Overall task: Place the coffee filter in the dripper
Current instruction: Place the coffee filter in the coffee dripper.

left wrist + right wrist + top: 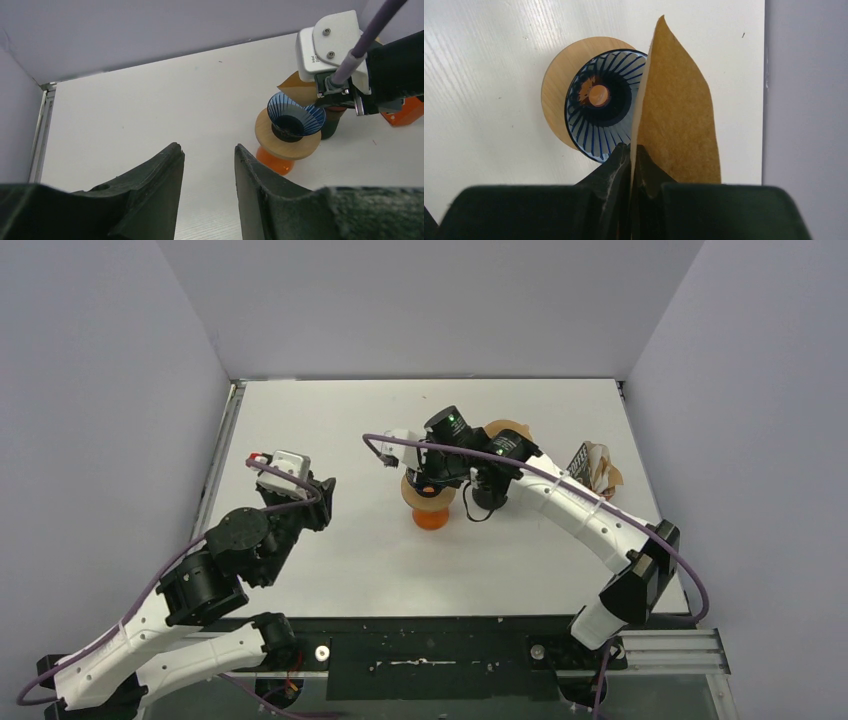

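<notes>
The left gripper [207, 152] hangs well aside, jaws part-spread and empty. The dripper [596, 105] stands mid-table on a wooden disc [556, 85]. Just above it, the right gripper [630, 152] pinches the coffee filter [679, 110], which is folded flat. Lowered unopened, it may snag the rim and tip the dripper.

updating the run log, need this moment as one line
right gripper: shut on filter | filter: above dripper, not in | left gripper: open, empty
</notes>
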{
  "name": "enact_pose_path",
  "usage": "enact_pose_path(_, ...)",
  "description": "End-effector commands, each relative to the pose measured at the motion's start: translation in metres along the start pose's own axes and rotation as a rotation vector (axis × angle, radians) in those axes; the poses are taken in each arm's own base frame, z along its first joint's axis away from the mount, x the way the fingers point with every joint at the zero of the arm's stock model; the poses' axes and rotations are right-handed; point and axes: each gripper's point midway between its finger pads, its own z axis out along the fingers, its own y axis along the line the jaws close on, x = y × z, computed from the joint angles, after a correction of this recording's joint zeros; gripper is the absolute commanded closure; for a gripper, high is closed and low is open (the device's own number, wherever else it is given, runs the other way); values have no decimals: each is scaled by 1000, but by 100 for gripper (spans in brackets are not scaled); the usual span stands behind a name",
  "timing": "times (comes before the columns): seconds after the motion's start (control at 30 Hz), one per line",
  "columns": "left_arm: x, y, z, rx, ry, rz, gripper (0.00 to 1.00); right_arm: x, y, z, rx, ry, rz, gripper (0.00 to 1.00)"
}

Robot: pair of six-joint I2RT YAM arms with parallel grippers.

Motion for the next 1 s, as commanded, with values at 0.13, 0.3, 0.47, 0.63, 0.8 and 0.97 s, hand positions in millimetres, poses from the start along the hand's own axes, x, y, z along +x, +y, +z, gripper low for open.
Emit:
enact_pose_path(0.13, -9, 4, 5, -37, -58, -64, 60, -13, -12, 4, 28, -35, 221, 100)
enact_pose_path(0.3, -2, 3, 10, -36, -42, -54, 61, -9, -17, 10, 33, -13, 334, 98)
enact_pose_path(0.47, 1, 2, 14, -30, -35, -54, 61, -6, -15, 19, 18, 2, 378, 96)
enact_pose_path(0.63, 5, 3, 18, -29, -24, -53, 61, -2, -14, 30, 10, 26, 394, 90)
enact_pose_path(0.8, 8, 5, 23, -29, -17, -54, 61, -2, -14, 33, 8, 25, 398, 79)
enact_pose_path(0.97, 11, 7, 26, -30, -8, -55, 61, -7, -18, 29, 22, 5, 401, 69)
